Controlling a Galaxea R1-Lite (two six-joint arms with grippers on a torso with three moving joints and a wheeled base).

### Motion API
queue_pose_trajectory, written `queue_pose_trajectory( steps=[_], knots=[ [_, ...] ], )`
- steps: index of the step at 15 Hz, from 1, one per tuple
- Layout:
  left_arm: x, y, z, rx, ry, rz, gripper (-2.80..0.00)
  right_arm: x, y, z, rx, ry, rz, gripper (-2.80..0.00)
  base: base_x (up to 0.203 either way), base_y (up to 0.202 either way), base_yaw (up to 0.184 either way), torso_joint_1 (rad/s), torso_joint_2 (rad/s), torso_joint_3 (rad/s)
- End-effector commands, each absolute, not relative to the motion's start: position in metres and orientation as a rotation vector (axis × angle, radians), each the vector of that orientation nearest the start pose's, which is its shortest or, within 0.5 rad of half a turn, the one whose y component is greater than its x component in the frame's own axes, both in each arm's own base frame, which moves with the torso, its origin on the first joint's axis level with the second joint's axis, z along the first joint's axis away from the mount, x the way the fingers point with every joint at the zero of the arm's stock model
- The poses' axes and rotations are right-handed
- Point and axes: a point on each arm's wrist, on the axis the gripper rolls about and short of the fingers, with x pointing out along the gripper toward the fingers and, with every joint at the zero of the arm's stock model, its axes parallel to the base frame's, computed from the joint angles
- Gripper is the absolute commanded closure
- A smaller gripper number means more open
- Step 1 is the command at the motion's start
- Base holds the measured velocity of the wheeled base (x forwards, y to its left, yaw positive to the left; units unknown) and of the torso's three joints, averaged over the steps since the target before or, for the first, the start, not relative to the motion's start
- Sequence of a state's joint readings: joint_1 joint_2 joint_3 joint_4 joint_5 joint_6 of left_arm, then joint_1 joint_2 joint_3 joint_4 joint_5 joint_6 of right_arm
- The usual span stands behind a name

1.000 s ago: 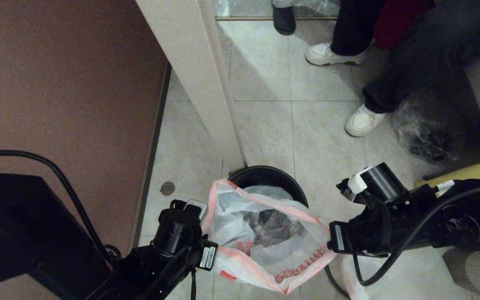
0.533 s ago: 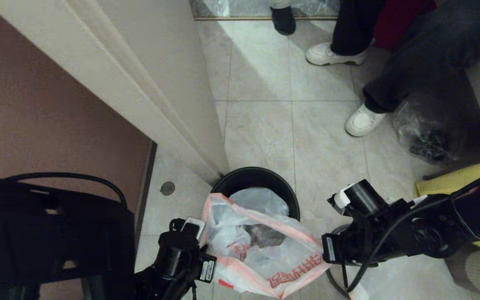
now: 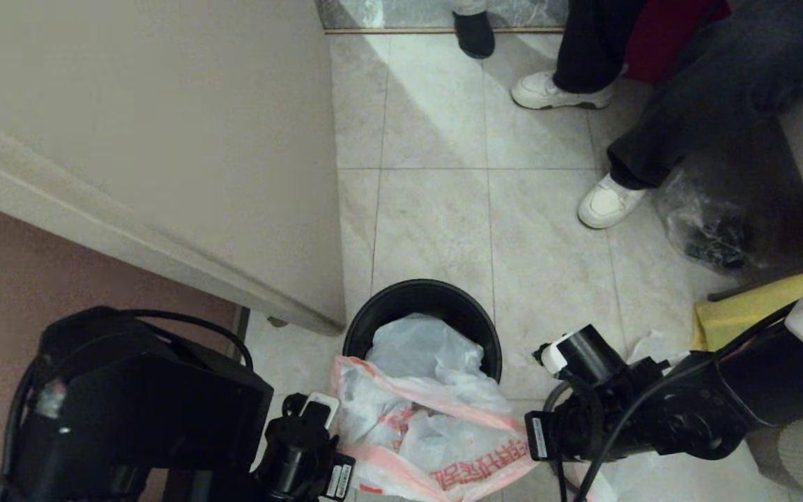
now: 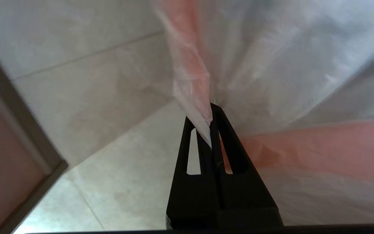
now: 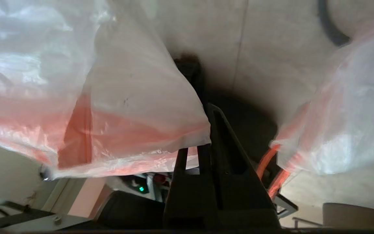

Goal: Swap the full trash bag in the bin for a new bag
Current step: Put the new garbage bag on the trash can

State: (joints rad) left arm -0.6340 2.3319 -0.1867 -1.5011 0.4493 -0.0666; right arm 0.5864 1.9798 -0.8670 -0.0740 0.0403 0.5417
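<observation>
— Where is the new bag (image 3: 436, 439)?

— Stretched between my two grippers, its lower part sagging into the black bin (image 3: 421, 307) on the tiled floor (image 3: 436, 216).

— Your left gripper (image 4: 210, 125)?

— Fingers pinched tight on the orange-red hem at the bag's left edge.

— And the right gripper (image 5: 205, 130)?

— Closed on the hem's opposite corner. The full trash bag (image 5: 346, 130) lies on the floor just beside it.

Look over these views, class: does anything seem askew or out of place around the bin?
The new bag is only partly in the bin: its orange hem hangs outside the near rim, stretched between the left gripper and right gripper. The full trash bag lies on the floor beside them.
</observation>
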Motion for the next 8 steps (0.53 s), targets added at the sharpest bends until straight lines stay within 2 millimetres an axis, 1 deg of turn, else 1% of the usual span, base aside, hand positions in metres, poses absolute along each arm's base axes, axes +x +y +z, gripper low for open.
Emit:
queue_pose_trajectory(
  steps=[1, 2, 3, 4, 8],
  knots=[
    [0.202, -0.135, -0.033, 0.301, 0.571, -0.149, 0.00, 0.249, 0.168, 0.077, 0.203, 1.104, 0.288, 0.00, 0.000, 0.000, 0.000, 0.000, 0.00, 0.000],
    [0.200, -0.132, -0.034, 0.310, 0.583, -0.145, 0.00, 0.238, 0.163, 0.080, 0.193, 1.107, 0.302, 0.00, 0.000, 0.000, 0.000, 0.000, 0.00, 0.000],
    [0.204, -0.128, -0.038, 0.308, 0.596, -0.126, 0.00, 0.231, 0.161, 0.078, 0.177, 1.118, 0.308, 0.00, 0.000, 0.000, 0.000, 0.000, 0.00, 0.000],
    [0.210, -0.127, -0.043, 0.304, 0.598, -0.112, 0.00, 0.233, 0.162, 0.073, 0.164, 1.132, 0.304, 0.00, 0.000, 0.000, 0.000, 0.000, 0.00, 0.000],
    [0.235, -0.120, -0.051, 0.289, 0.573, -0.055, 0.00, 0.259, 0.171, 0.023, 0.118, 1.194, 0.254, 0.00, 0.000, 0.000, 0.000, 0.000, 0.00, 0.000]
  ],
)
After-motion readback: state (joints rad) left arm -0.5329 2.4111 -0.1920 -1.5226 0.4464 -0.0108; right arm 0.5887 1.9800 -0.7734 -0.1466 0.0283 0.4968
